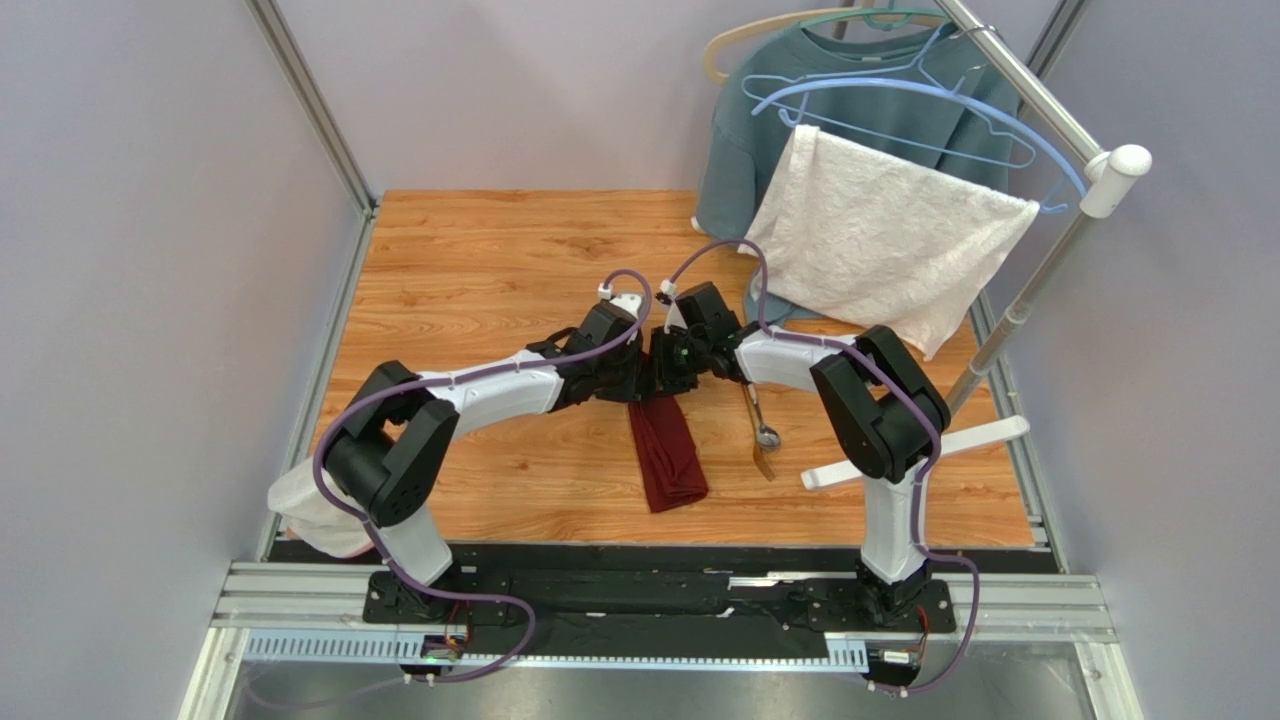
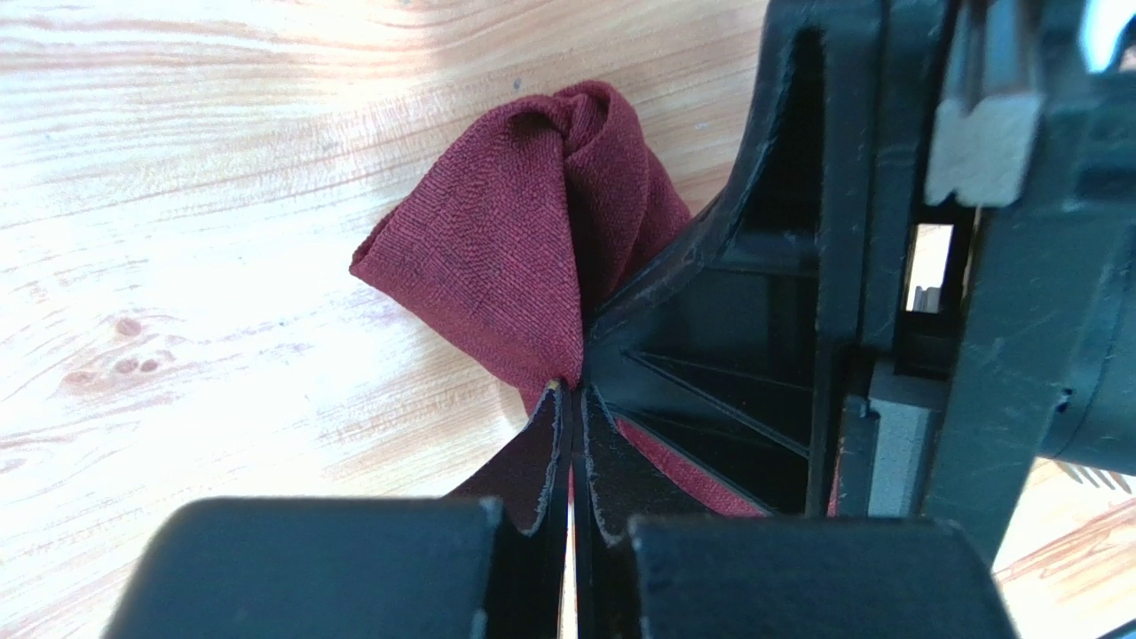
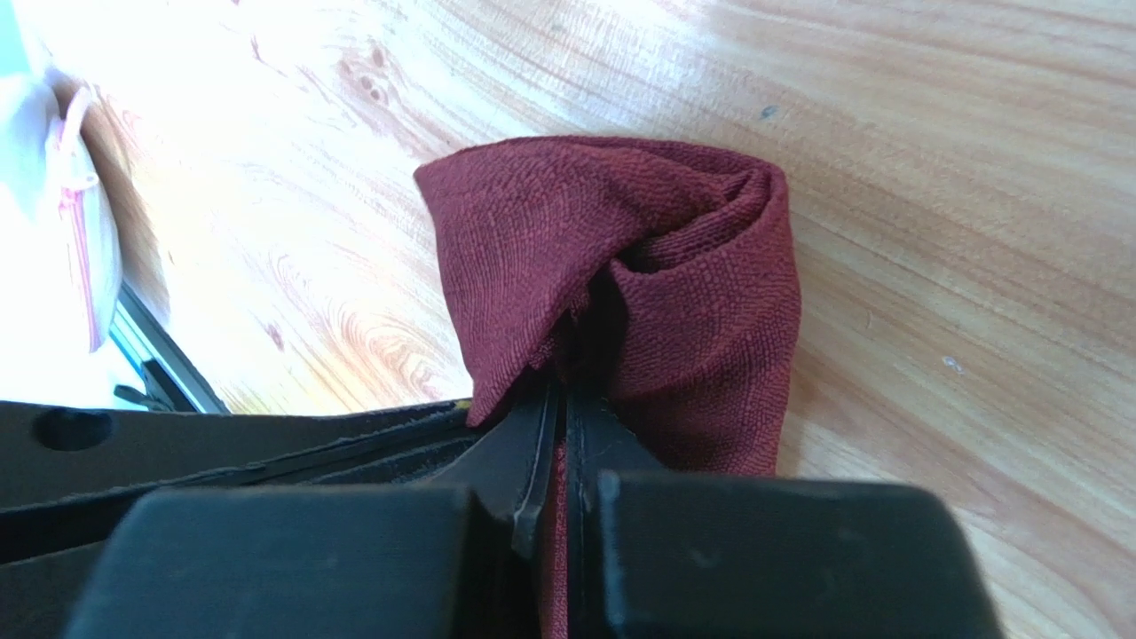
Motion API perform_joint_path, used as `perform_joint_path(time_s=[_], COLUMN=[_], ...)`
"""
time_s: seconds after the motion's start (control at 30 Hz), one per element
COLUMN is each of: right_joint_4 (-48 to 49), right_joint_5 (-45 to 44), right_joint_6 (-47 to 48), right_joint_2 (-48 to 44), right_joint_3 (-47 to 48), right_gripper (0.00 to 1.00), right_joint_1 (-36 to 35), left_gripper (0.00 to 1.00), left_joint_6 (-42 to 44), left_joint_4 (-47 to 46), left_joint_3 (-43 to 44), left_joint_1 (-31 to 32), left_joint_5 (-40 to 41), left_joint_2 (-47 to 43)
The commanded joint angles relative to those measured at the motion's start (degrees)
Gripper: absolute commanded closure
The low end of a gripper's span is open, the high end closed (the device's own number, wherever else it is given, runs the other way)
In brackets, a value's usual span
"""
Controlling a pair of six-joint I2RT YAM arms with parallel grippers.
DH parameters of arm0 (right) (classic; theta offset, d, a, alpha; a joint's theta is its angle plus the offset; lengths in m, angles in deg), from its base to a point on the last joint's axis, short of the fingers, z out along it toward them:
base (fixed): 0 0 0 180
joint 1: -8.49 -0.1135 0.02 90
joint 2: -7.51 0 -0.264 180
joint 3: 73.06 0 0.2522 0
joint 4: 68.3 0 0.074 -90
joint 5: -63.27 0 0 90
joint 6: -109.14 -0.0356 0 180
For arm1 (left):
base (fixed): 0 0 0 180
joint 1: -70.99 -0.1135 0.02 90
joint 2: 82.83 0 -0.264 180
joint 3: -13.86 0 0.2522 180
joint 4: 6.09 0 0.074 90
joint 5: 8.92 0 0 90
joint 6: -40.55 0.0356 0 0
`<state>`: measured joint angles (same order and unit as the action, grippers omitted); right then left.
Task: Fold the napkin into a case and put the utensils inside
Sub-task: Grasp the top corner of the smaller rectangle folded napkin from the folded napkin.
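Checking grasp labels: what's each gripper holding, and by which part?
Both hold the napkin: left gripper and right gripper each pinch bunched cloth at its far end.

- The napkin (image 1: pixel 666 455) is maroon, folded into a narrow oblong that lies flat at its near end. Its far end is bunched and lifted, pinched in my left gripper (image 2: pixel 574 400) and my right gripper (image 3: pixel 560 400).
- The silver spoon (image 1: pixel 765 434) and the golden-brown fork (image 1: pixel 762 462) lie together just right of the napkin, not touching it.
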<state>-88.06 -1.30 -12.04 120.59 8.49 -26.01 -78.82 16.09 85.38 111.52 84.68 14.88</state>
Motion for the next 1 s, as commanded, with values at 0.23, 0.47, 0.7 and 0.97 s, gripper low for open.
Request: perform_joint_path(time_s=[0.23,0.47,0.7,0.97], right_joint_4=[9.86,23.74,22.88,15.68], right_joint_5=[-2.93,-3.90,-6.36,-4.87], right_joint_6=[-5.81,-15.93,-18.13,-17.78], right_joint_2=[-2.16,-2.17,1.80,1.88], right_joint_3=[-0.03,-7.40,-7.94,-4.78], right_gripper=[1.00,1.00,1.00,0.96], right_joint_1=[-0.92,-0.74,-0.83,-0.74], left_gripper=[1.00,1.00,0.86,0.10], left_joint_6=[0.10,-1.22,-1.83,-6.75], left_joint_4=[0.89,-0.43,3.96,6.87], left_joint_3=[3.15,1.66,3.59,-0.98], left_joint_1=[0.77,0.77,0.60,0.16], left_joint_5=[-2.89,-2.19,-0.70,-1.74], left_joint_2=[1.77,1.52,0.47,-7.01])
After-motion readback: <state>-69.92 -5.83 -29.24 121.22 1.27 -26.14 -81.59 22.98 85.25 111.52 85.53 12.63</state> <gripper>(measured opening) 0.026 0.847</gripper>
